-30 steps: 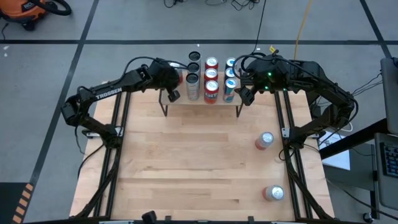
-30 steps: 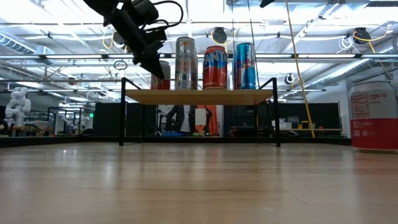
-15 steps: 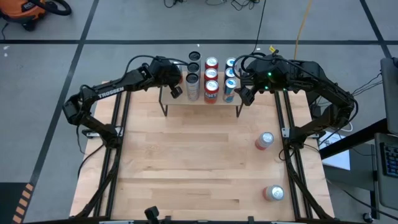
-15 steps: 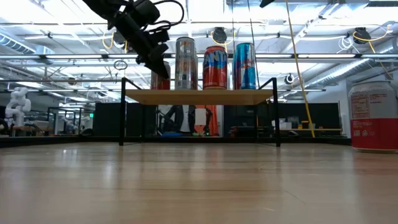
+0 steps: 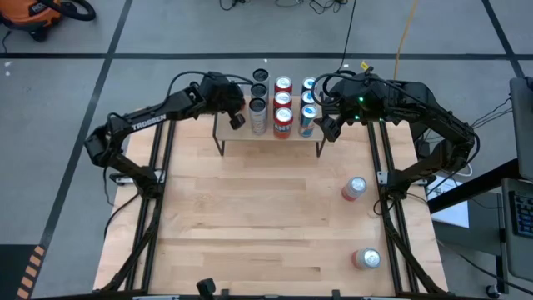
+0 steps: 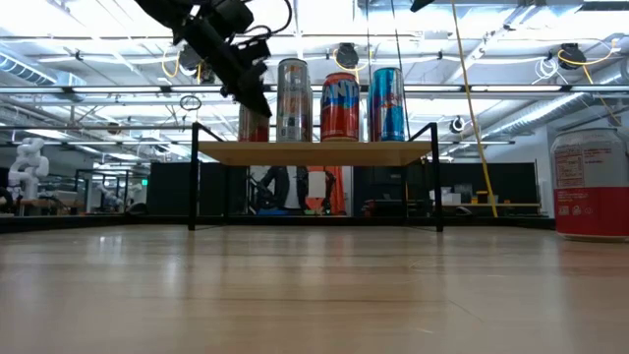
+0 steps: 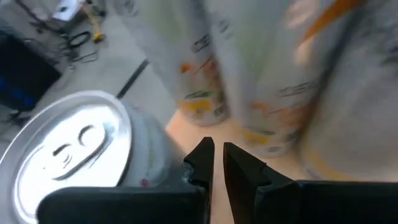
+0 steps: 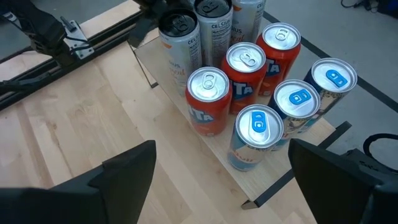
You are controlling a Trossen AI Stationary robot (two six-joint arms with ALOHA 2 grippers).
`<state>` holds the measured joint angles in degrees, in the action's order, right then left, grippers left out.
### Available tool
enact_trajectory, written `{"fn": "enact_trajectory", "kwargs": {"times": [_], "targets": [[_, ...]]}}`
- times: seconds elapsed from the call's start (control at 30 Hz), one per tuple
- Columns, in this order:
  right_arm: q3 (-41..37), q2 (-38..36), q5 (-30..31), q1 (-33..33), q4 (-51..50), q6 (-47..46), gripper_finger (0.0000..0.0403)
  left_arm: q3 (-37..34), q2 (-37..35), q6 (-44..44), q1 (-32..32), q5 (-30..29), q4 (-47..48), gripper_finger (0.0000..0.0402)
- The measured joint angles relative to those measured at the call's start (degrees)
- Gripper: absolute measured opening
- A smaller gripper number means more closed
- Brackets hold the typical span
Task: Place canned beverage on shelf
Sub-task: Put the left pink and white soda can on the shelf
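The shelf (image 5: 266, 143) (image 6: 314, 152) stands at the table's far edge with several cans upright on its board: silver, red and blue ones (image 8: 208, 102). My left gripper (image 5: 236, 119) (image 6: 257, 98) (image 7: 214, 155) is shut and slants down over the shelf's left end. It is close beside the leftmost can (image 7: 68, 146) (image 6: 252, 123), which stands on its base. My right gripper (image 5: 329, 125) (image 8: 222, 155) hangs open above the shelf's right end with nothing between its fingers. My left gripper's shut fingers (image 7: 200, 158) stand right beside the upper wall of the leftmost can (image 7: 152, 155), slanting down from the table's left. Whether they touch the can, I cannot tell. The can stands upright on the shelf board.
Two more cans stand upright on the table at the right, one mid-table (image 5: 354, 187) (image 6: 590, 182) and one near the front edge (image 5: 366, 259). The wide wooden tabletop (image 5: 250, 217) lies in front of the shelf. Black frame rails run along both sides.
My left gripper has tipped up a little, its shut fingertips rising beside the leftmost can on the shelf. The cans have kept still.
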<state>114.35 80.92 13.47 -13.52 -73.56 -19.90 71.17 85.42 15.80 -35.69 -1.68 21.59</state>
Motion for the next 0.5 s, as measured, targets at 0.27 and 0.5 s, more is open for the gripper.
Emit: {"fn": "enact_trajectory", "kwargs": {"times": [0.27, 0.5], "targets": [[0.0, 0.0, 0.0, 0.0, 0.0, -0.6, 0.0345, 2.9, -1.2, 4.5, 2.0, -0.3, 12.6, 0.0037], [0.0, 0.0, 0.0, 0.0, 0.0, -0.5, 0.0345, 2.1, -1.2, 7.7, 1.6, -4.9, 12.5, 0.0037]]}}
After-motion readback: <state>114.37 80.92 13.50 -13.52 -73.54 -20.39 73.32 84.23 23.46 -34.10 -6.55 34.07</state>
